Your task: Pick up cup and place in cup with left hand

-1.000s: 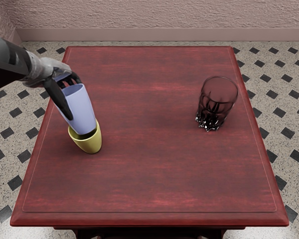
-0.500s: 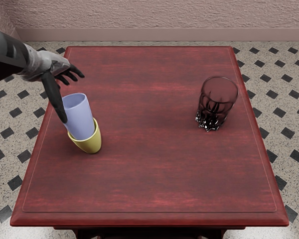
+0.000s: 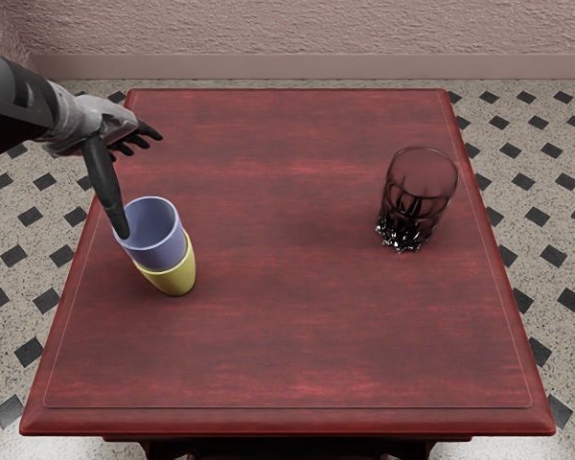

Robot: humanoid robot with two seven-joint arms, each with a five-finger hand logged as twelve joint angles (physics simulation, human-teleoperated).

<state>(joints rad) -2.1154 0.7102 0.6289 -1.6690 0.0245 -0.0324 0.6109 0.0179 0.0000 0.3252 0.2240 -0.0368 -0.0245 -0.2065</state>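
My left hand (image 3: pixel 142 187) is open above and behind the cups at the left of the table, its thumb pointing down by the blue cup's left rim; whether they touch I cannot tell. The blue cup (image 3: pixel 161 251) sits inside the yellow cup (image 3: pixel 177 279), its upper part and wide rim sticking out above. The yellow cup stands on the table, and its far rim is hidden by the blue one.
On the right side of the red wooden table (image 3: pixel 297 335) stands a clear, dark-tinted glass (image 3: pixel 419 196). Behind the table are a tiled floor and a wall.
The left hand's fingers have opened and let go of the blue cup. That cup has dropped lower into the yellow cup and its tilt has changed, while the hand has risen slightly.
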